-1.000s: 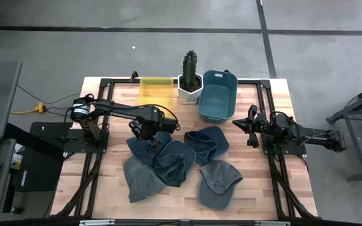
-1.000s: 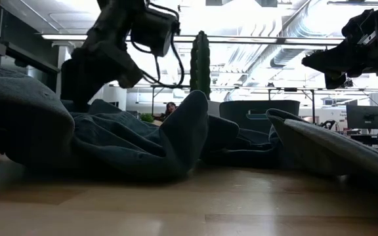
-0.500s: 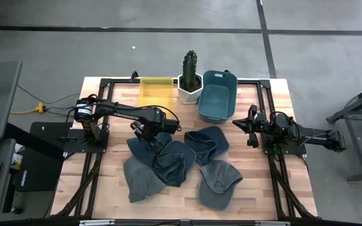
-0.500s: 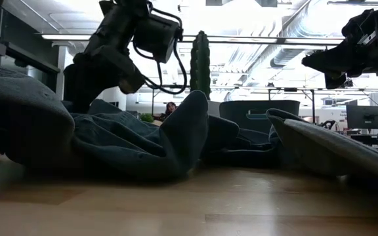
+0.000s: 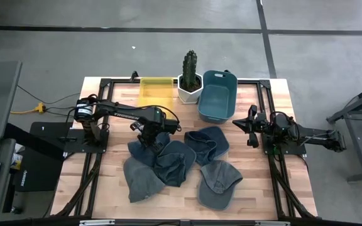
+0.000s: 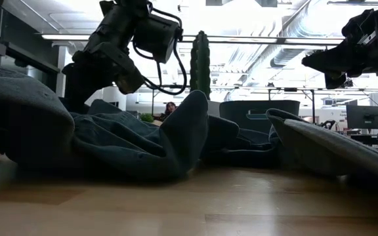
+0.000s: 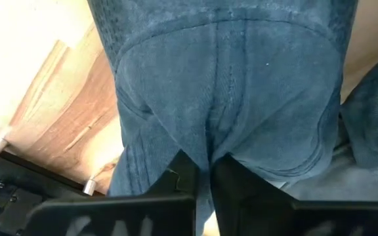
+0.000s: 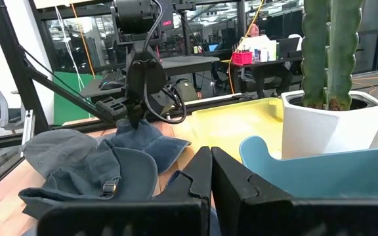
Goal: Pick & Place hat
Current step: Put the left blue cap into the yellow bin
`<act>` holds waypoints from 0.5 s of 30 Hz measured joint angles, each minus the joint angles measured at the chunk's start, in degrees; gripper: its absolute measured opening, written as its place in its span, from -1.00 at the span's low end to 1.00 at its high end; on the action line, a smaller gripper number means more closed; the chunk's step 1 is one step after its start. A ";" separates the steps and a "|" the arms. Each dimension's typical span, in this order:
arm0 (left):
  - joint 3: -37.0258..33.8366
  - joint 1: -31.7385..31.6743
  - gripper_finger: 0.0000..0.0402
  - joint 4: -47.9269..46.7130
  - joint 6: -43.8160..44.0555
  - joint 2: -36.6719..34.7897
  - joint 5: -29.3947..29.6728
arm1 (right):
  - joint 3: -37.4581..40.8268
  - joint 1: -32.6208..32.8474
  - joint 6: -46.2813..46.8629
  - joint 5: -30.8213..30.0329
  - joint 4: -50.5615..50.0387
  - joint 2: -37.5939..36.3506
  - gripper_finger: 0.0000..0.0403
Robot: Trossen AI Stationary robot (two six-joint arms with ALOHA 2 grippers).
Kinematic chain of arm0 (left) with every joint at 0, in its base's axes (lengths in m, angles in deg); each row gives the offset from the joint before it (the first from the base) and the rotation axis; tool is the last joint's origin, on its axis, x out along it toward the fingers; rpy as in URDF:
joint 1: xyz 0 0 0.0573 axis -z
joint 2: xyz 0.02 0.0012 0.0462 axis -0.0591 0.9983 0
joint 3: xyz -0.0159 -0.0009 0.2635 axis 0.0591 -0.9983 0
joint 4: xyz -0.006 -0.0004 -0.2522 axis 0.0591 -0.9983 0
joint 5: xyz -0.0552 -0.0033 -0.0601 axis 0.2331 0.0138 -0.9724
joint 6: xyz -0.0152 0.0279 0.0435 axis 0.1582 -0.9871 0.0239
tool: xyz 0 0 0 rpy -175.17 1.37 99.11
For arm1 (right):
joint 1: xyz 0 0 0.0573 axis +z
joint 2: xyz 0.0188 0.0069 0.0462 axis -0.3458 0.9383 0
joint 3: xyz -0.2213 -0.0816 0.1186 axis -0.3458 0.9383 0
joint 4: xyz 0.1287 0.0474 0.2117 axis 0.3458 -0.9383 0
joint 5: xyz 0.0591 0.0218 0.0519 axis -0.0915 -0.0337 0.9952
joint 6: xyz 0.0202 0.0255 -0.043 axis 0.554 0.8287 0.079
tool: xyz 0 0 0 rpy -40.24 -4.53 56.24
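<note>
Several denim caps heaped on the wooden table [image 5: 112,188], none with readable writing or logos.

Left gripper [image 5: 144,134] is down on the far-left cap [image 7: 241,85] of the pile; its jaws are pinched together on a fold of that cap's blue fabric, which bunches right between the fingertips. Right gripper [image 8: 210,172] waits closed and empty at the table's right side, near the teal bin [image 5: 216,100], cactus pot [image 5: 190,86] and yellow tray [image 5: 156,86].
</note>
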 joint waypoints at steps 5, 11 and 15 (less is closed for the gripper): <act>0.00 0.00 -0.98 -0.04 -0.05 0.00 0.23 | 0.00 0.00 -0.01 0.00 0.00 0.00 -1.00; 0.65 0.00 -0.99 -1.54 -0.48 0.00 0.21 | 0.00 -0.01 0.00 0.00 0.00 0.00 -1.00; 2.29 -0.02 -1.00 -3.46 -1.05 -0.02 0.49 | 0.00 0.00 -0.01 0.00 0.00 0.00 -1.00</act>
